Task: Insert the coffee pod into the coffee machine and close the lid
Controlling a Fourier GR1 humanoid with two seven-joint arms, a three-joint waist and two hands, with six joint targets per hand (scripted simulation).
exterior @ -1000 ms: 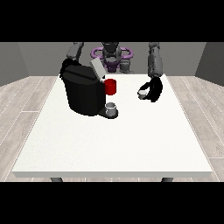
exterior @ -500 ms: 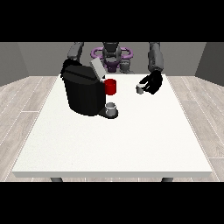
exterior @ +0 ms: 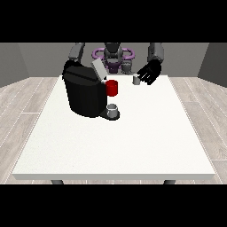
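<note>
The black coffee machine (exterior: pixel 84 91) stands on the left half of the white table (exterior: pixel 133 142), its grey lid (exterior: pixel 98 70) tilted up and open. A red pod holder (exterior: pixel 112 88) juts from its front, above a small grey cup (exterior: pixel 113 110) on the drip tray. The hand at the view's right (exterior: pixel 150 72) is raised near the table's far edge, right of the machine. It pinches a small grey coffee pod (exterior: pixel 136 79) at its fingertips. Of the other arm only the upper part (exterior: pixel 76 52) shows; its hand is hidden behind the machine.
The robot's torso (exterior: pixel 113 55) stands behind the table's far edge. White tabletop stretches from the machine to the near and right edges. Grey plank floor surrounds the table.
The hand at the view's right has risen and moved left towards the machine, carrying the pod with it. The machine, lid and cup have not moved.
</note>
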